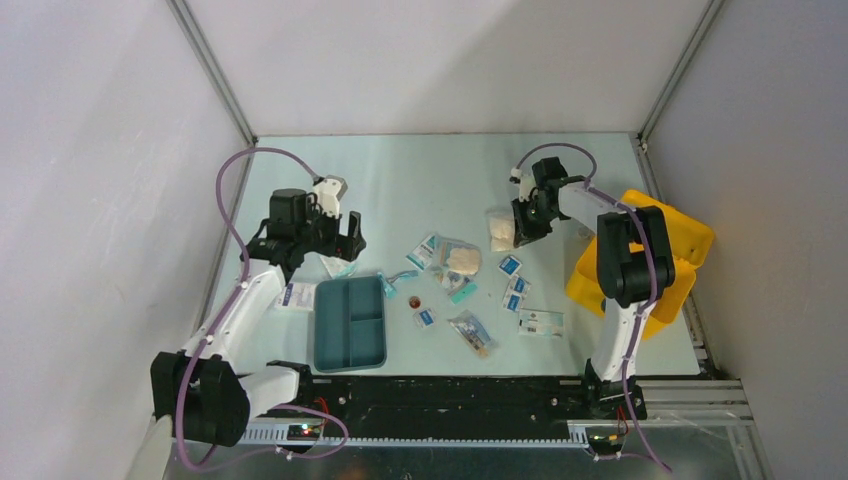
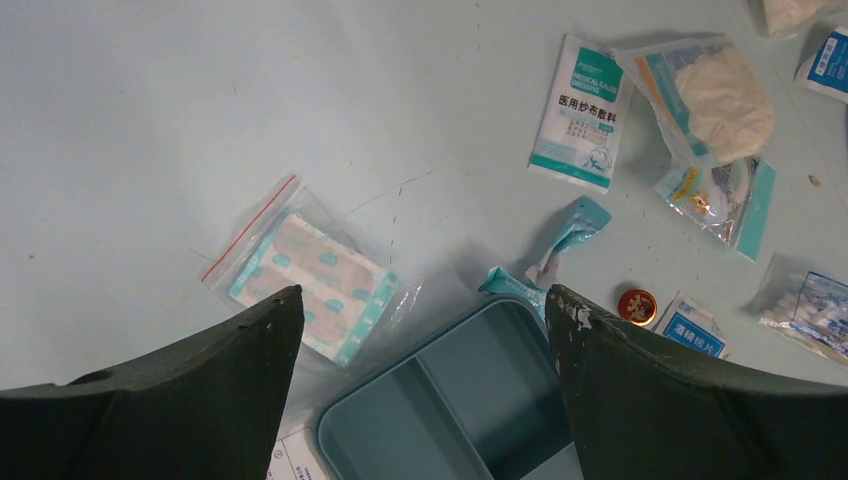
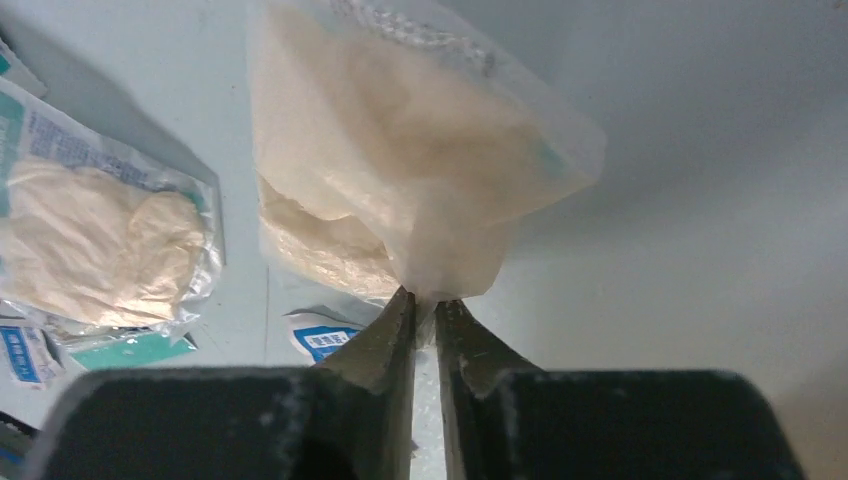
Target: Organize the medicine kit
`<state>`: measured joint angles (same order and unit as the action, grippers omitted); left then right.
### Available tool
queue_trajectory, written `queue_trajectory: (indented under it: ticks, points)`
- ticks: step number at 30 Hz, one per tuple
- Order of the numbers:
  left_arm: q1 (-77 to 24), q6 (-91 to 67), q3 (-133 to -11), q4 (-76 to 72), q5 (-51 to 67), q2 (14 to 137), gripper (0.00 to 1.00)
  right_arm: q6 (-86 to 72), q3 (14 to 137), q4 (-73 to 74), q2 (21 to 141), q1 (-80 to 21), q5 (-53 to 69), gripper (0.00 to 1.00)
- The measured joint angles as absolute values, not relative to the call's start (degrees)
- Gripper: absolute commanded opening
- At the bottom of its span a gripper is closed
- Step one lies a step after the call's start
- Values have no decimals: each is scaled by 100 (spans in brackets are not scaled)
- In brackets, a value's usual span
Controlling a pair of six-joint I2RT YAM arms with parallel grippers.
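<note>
Right wrist view shows your right claw (image 3: 425, 300) squeezing a clear bag (image 3: 420, 130); your left claw (image 2: 422, 300) is spread wide.

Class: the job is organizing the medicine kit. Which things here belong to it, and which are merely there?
Belongs: bright-yellow plastic medicine kit case; dark-teal divided plastic tray; clear bag of cream gauze, pinched by the right pincer; white-and-teal dressing packet; clear zip bag of plasters.
Merely there: black mounting rail; grey enclosure wall.
</note>
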<state>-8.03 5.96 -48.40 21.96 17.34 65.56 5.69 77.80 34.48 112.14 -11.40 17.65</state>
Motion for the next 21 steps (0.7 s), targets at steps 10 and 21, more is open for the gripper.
queue_trajectory:
  ticks: [10,21]
  points:
    - [-803,613,-4838,2202,1739,6510,94,753,7701,3634,10313,-1186,1293,0]
    - [-825,607,-4845,2204,1885,6595,95,923,7640,4053,7063,-388,519,0]
